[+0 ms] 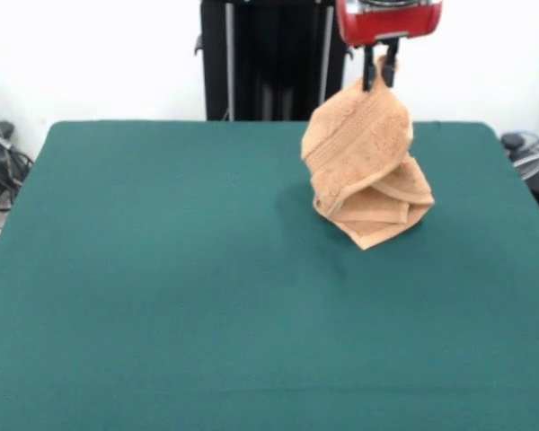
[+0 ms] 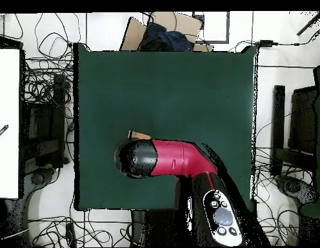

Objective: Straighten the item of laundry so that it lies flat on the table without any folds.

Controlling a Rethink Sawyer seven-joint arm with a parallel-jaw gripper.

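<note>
Item 1, claw (image 1: 380,72): dark fingers closed, as far as we can see, on the top corner of the towel, just under the red wrist housing (image 1: 388,20). From overhead we find the claw hidden under the black and red arm (image 2: 159,159), so we go by the front view alone.

Item 2, towel (image 1: 364,166): peach-tan terry, hanging straight down from the claw. The upper part hangs as a slack, creased panel with a woven band running aslant across it. The lower part is bunched in stacked folds, and we judge that its lowest point rests on the worktop. Overhead shows only a small tan sliver of it (image 2: 138,135) beside the arm's black end. We cannot find the tag.

Item 3, worktop (image 1: 162,287): dark green top, much wider than the towel. The towel sits towards its far side and right of centre in the front view, with wide bare green in front of it and to its left.

Governing relation: the towel lies directly below the claw, long axis near vertical. We judge the task unfinished, since the towel is nowhere flat. A sideways drag towards the open green would seem needed to lay the folds out
</note>
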